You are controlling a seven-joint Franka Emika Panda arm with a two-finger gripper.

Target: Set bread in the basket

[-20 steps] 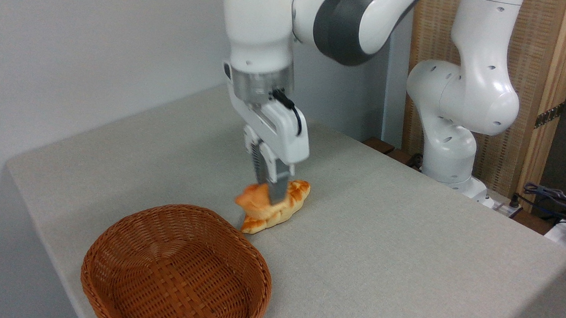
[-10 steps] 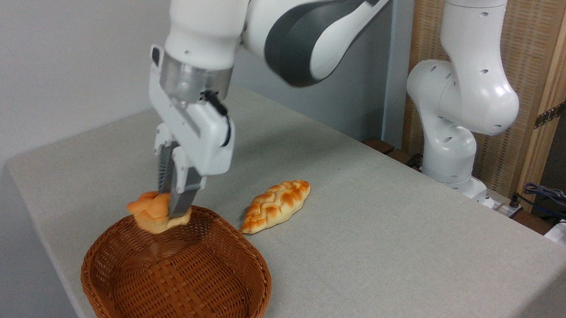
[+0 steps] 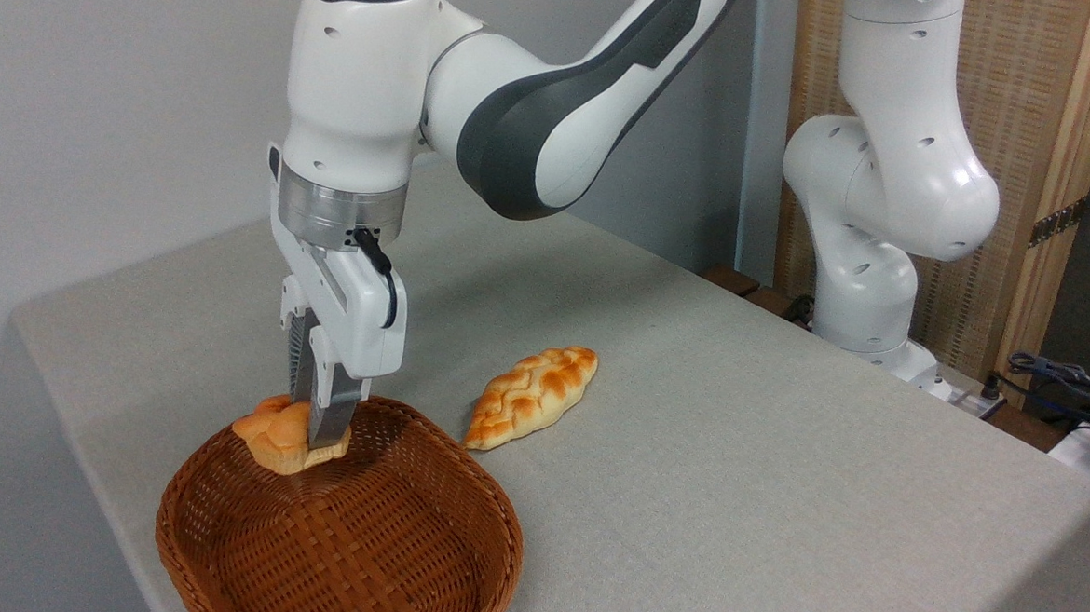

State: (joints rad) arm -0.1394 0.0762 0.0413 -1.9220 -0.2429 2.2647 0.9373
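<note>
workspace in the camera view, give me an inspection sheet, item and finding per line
surface: grey cloth-covered table, flat, no spills seen
job's things: small round golden-orange bun being let go over the far rim of the oval reddish-brown wicker basket; basket floor holds nothing
clutter: longer braided golden loaf lying on the table beside the basket, apart from it
grippers: two-finger gripper letting go of the bun, pointing down
cables: short black cable on the gripper body; loose cables off the table at right
surroundings: grey wall, woven wooden-framed panel behind the arm's base
</note>
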